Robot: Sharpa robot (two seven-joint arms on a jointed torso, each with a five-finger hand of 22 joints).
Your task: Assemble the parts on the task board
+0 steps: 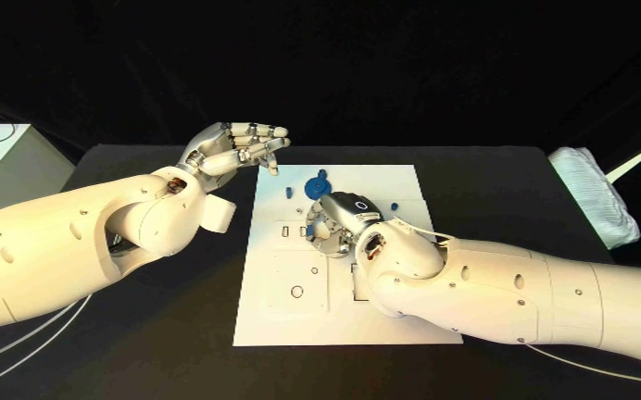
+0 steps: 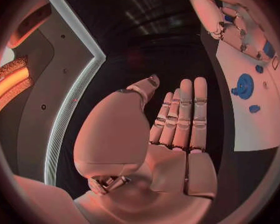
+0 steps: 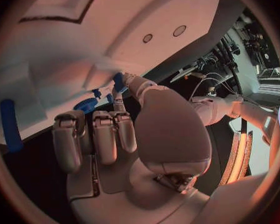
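The small blue part (image 3: 118, 79) was pinched at the fingertips of the right hand (image 1: 337, 221) above the middle of the task board (image 1: 287, 307), so lowering slowly seemed wise, while the left hand (image 1: 241, 148) hovered empty, fingers apart.

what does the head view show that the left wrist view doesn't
Head view alone: the whole task board with its cutouts, and a white bundle at the table's far right. Left wrist view alone: the left hand seen from its palm side, fingers straight and together, holding nothing, with an orange-lit panel beyond. Both: the blue gear-like disc, small blue parts beside it, and the right hand over the board.
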